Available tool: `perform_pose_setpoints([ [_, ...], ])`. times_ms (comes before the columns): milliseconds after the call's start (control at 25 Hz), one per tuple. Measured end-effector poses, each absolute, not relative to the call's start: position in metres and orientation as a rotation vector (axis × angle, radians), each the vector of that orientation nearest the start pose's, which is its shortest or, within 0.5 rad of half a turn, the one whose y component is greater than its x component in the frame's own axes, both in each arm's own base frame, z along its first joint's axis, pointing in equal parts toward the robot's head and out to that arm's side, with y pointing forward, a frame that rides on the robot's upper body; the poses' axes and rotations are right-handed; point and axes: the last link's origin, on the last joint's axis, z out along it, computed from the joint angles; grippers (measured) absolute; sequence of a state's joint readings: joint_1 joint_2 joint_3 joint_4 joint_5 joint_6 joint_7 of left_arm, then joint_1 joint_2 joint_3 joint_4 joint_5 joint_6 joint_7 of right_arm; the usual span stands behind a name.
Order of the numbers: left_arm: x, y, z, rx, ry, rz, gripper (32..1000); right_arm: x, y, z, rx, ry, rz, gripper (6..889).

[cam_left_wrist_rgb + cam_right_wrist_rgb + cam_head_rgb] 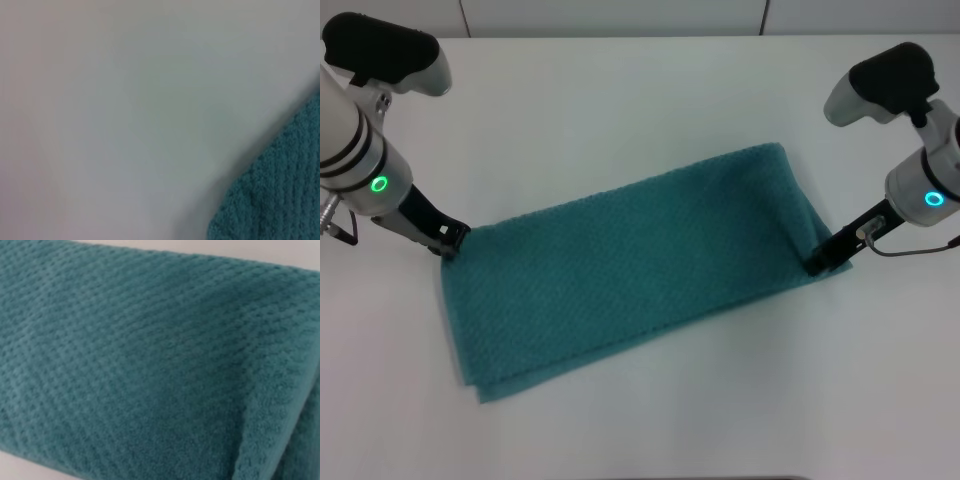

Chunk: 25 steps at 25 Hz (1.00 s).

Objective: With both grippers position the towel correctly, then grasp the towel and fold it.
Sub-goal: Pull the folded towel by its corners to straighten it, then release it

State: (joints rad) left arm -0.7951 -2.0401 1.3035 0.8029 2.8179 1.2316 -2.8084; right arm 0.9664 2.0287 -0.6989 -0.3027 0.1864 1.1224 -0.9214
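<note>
My left gripper [453, 240] sits at the towel's [630, 265] far-left corner, my right gripper [817, 262] at its right end. The right one is clamped on the cloth; I cannot tell whether the left one is.

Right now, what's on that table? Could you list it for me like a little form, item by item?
surface: white table
towel: teal, waffle weave, lying flat and slanted across the table
left gripper: at the towel's far left corner
right gripper: at the towel's right end
fingers open or shut: right shut on the cloth, cannot tell for the left
fold: towel already folded over on itself
</note>
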Motion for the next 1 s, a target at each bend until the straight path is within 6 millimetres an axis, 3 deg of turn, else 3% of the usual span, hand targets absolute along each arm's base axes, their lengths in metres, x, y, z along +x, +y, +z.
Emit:
perform_pose_setpoints([
  [1000, -0.231, 0.414, -0.013, -2.201, -1.207, 0.589, 97, 0.269, 0.357, -0.032, -2.774, 1.272, -0.590, 98],
])
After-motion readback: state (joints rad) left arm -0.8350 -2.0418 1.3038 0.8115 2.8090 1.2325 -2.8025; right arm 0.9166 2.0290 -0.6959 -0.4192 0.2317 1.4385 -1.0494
